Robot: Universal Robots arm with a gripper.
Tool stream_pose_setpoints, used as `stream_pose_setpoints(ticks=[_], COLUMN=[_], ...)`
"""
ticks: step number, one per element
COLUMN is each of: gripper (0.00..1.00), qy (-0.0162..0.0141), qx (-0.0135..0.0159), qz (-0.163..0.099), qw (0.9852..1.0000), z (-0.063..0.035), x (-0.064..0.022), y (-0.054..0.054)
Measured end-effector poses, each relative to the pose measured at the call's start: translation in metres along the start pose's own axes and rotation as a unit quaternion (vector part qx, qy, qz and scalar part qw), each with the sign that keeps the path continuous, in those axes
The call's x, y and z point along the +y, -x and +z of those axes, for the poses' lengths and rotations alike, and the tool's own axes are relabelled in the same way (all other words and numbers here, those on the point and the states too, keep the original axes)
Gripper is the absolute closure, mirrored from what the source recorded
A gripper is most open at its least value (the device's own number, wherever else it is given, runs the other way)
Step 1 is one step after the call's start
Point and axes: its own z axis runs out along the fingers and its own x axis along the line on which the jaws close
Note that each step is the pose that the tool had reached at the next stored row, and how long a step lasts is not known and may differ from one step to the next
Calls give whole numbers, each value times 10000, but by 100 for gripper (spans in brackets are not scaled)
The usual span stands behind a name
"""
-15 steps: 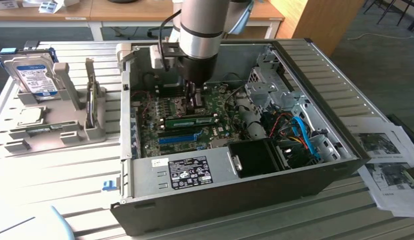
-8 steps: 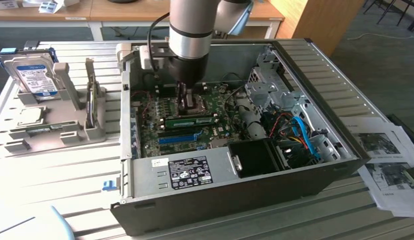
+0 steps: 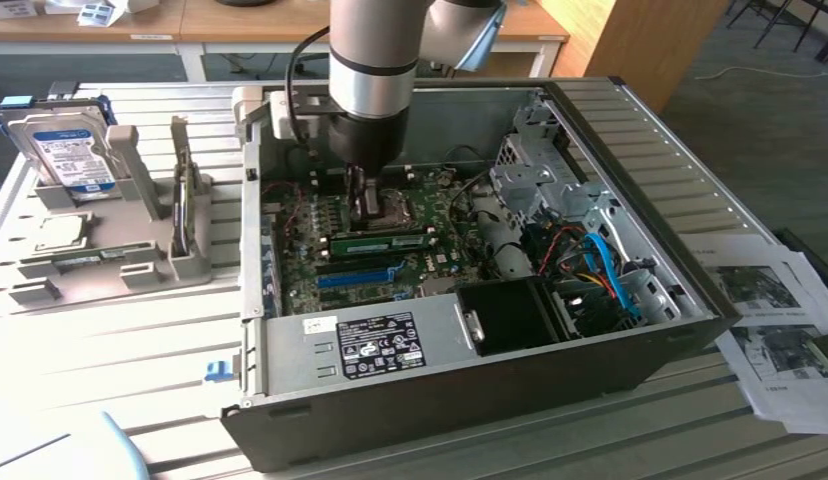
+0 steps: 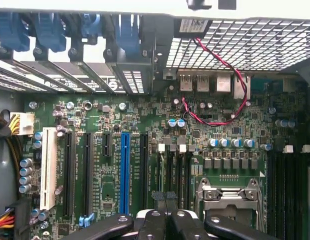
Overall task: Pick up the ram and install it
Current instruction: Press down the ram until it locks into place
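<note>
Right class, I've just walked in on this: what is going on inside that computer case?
A robot arm reaches down into an open desktop computer case, its gripper shut and hovering just above the motherboard near the CPU socket. A green ram stick lies across the board in the exterior view, apart from the gripper, which holds nothing that I can see. Outside the case, on the exterior view's left, a grey rack holds a hard drive.

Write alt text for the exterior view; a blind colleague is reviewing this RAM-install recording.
A robot arm reaches down into an open computer case, its shut gripper just above the motherboard, where the ram lies among the slots. On the exterior view's left, a grey holder carries a hard drive.
</note>
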Motion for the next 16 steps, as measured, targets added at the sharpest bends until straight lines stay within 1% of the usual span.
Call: stream_pose_setpoints(ticks=[5, 12, 16], gripper=[91, 91, 91], qy=[-1, -1, -1], qx=[0, 0, 0], qz=[0, 0, 0], qw=[10000, 10000, 10000], z=[1, 4, 33], x=[31, 33, 31], y=[0, -1, -1])
